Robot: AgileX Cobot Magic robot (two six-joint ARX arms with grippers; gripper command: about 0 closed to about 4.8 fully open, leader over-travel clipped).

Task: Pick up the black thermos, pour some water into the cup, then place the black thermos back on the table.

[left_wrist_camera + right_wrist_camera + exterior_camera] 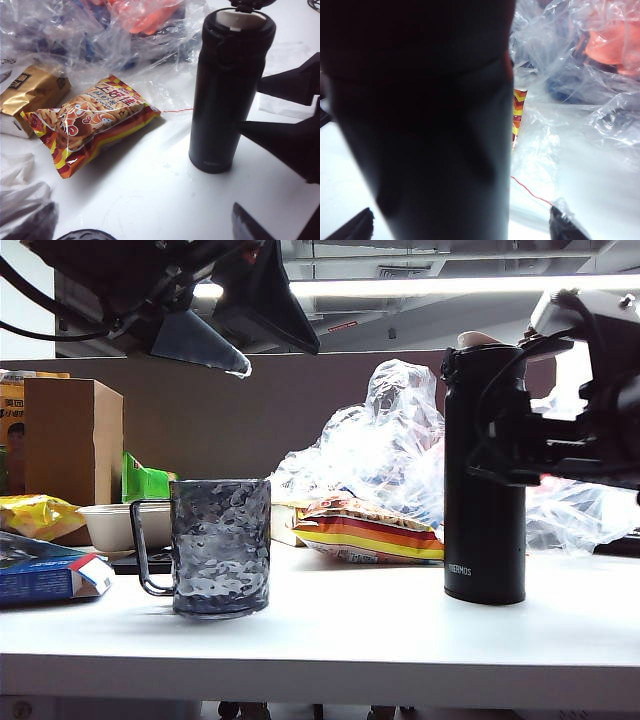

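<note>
The black thermos (pixel 485 475) stands upright on the white table (pixel 400 640), right of centre, with its flip lid open and a pale mouth (pixel 235 17) showing. My right gripper (pixel 505 455) is open and straddles the thermos (pixel 430 120) at mid-height. Both its fingertips (pixel 564 227) stand clear of the wall. The smoky dimpled cup (pixel 220 545) stands left of centre, handle to the left. My left gripper (pixel 235 335) hangs open high above the cup, empty. The cup's rim (pixel 87 234) shows well below the left gripper (pixel 142 225).
A striped snack bag (pixel 365 530) and crumpled clear plastic (pixel 400 440) lie behind, between cup and thermos. A beige bowl (pixel 115 525), cardboard box (pixel 70 440), yellow packet (pixel 35 515) and blue box (pixel 45 570) crowd the left. A gold packet (pixel 27 95) lies beside the snack bag (pixel 95 120).
</note>
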